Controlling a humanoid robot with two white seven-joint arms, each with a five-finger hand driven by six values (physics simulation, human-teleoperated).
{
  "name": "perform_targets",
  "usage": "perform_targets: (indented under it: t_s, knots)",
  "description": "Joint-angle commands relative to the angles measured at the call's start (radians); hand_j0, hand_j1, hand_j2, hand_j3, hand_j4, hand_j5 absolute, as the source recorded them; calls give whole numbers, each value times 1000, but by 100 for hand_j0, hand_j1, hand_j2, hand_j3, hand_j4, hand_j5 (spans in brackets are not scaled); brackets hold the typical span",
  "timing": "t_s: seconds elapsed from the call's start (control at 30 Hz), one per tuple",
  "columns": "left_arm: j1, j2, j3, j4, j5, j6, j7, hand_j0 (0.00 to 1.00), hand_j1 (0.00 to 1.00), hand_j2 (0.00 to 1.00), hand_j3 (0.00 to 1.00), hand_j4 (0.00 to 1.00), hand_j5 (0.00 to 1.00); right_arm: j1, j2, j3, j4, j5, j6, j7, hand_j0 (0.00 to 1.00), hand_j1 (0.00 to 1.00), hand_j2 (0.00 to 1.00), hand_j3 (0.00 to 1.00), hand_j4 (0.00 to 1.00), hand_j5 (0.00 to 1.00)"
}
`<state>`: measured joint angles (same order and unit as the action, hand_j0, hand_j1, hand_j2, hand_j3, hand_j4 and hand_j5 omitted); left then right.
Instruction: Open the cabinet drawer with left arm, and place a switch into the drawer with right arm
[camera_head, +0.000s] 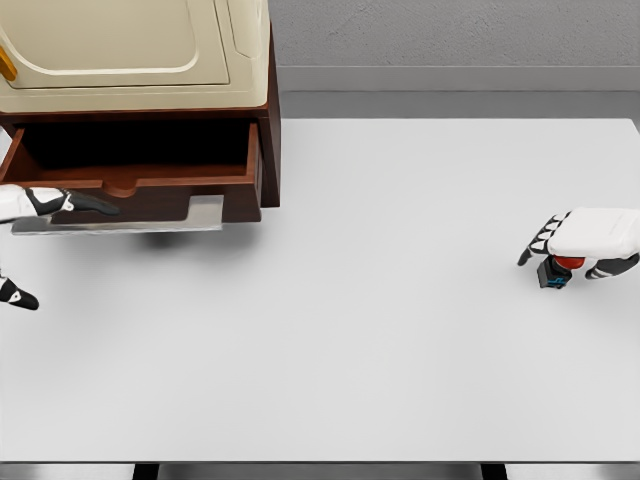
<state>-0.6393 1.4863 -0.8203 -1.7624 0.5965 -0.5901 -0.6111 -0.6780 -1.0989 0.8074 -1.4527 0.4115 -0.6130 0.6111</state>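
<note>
Simulated test bench, bare white table (350, 330), grey wall (450, 30)

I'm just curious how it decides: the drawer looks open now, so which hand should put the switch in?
The right hand. Its fingers already curl over the switch at the table's right side, while the left hand sits at the open drawer.

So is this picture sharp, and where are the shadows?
In the head view, everything is evenly sharp with flat, glare-free light; a soft shadow lies on the white table under the open drawer, and the drawer's inside is dark. The right hand casts only a faint shadow by the switch.
</note>
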Motion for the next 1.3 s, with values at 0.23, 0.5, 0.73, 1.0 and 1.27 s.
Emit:
perform_targets:
  t_s: [0.23,0.5,0.73,1.0,1.27]
  knots:
    - [0,77,-19,0,-7,-21,0,100,100,100,100,100,100,2,-1,1,2,-5,2,0,59,59,59,59,59,59]
    - [3,75,-112,0,-158,-21,0,100,100,100,100,100,100,2,-1,1,2,-4,2,0,54,54,54,54,54,54]
    - [1,77,-169,0,-172,-21,0,100,100,100,100,100,100,-8,1,-14,23,-11,2,0,41,41,41,41,41,41]
    - [3,72,-171,0,-219,-21,0,100,100,100,100,100,100,-26,39,-60,23,-17,2,0,40,40,40,40,40,40]
    - [3,71,-175,0,-239,-21,0,100,100,100,100,100,100,-84,148,-94,72,-19,2,0,39,39,39,39,39,39]
